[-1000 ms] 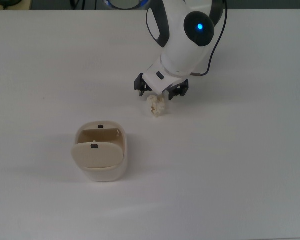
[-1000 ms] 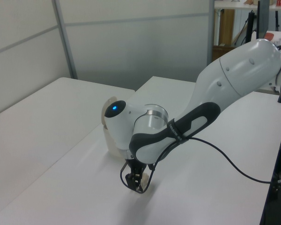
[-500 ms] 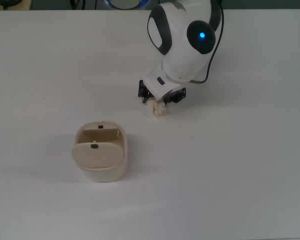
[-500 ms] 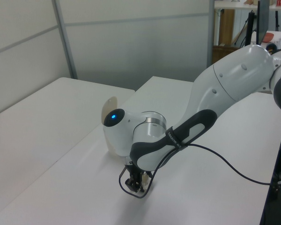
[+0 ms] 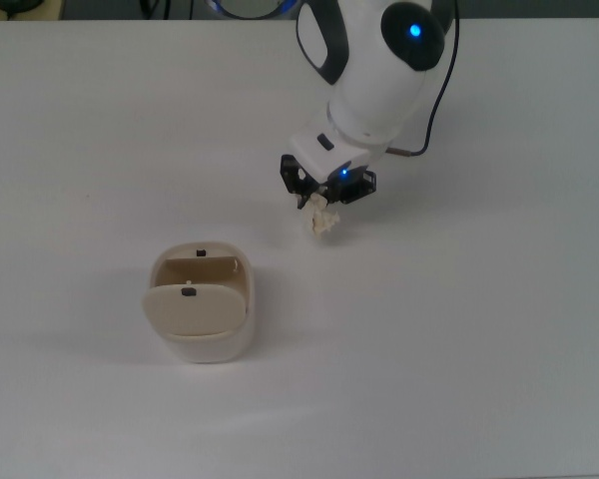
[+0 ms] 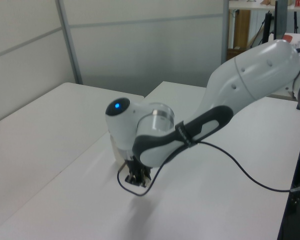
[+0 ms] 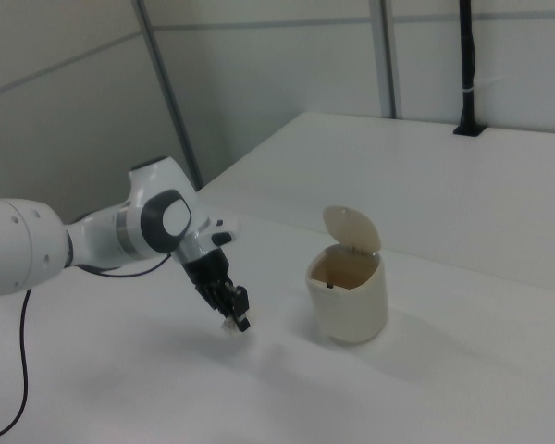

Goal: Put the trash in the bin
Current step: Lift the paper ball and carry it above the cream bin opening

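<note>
Near the middle of the top view, the black two-finger tool (image 5: 321, 200) pinched the small crumpled cream-white paper wad (image 5: 322, 220), which hung just below its fingertips and seemed lifted off the white tabletop (image 5: 459, 329); the small cream-beige plastic bin (image 5: 199, 315) with its swing flap lid tipped open sat well apart, toward the top view's lower left, so the pick-up looked done while the carry and drop remained. From the left view, the white arm reached across from the left view's right, its wrist bent downward and the tool (image 6: 136, 178) pointing at the tabletop, the bin mostly hidden behind the wrist. Seen from the right view, the arm entered from the right view's left, the tool (image 7: 233, 314) angled down with the wad (image 7: 233, 326) at its tips, and the bin (image 7: 348, 298) stood near, on the right view's right.
</note>
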`<act>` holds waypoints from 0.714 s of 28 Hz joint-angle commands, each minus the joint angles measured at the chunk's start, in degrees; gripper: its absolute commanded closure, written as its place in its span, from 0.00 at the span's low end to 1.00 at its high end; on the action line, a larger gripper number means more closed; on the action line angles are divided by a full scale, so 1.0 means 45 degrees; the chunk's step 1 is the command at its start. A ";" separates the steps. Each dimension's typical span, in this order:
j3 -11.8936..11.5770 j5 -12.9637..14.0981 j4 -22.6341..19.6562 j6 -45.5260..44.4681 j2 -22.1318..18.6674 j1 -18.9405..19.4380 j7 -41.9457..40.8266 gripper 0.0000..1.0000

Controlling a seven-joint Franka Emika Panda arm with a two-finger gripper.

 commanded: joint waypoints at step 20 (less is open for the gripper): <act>-0.1985 0.2076 0.4084 -0.0814 -0.0319 -0.1419 -0.0735 0.97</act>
